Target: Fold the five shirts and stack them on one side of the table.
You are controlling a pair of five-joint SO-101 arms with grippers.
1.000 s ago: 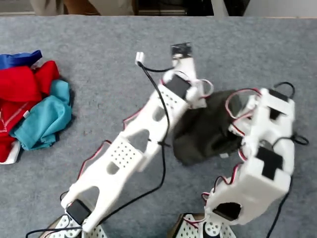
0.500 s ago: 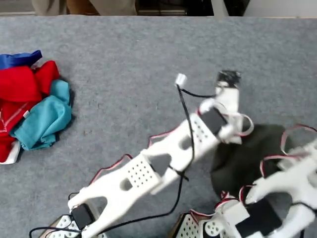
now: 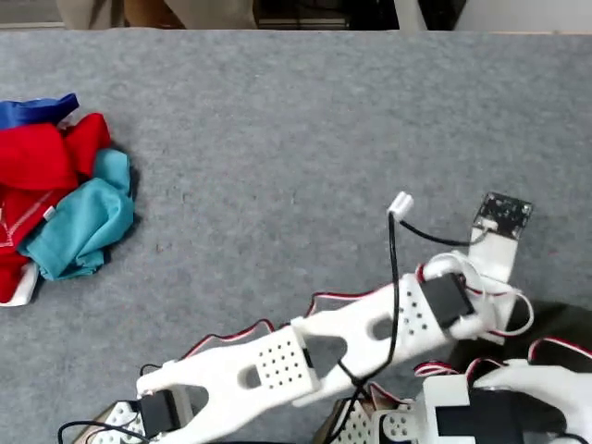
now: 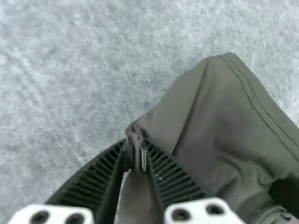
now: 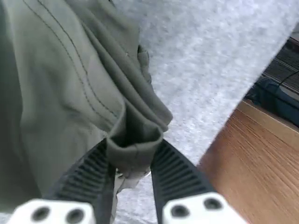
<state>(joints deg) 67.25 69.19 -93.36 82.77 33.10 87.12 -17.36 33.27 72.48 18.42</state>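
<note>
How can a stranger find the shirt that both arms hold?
On the grey table, look at the near right corner, away from the pile at the left edge. The olive shirt there is pinched in the fingers of both arms. It alone is dull; the pile is red, blue and teal.

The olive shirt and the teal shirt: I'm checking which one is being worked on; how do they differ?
The olive shirt is pinched by the left gripper and the right gripper; no gripper touches the teal shirt. The olive shirt is by the arms' bases; the teal shirt lies heaped against the red shirt, far off across the table. Both are bunched, unfolded.
</note>
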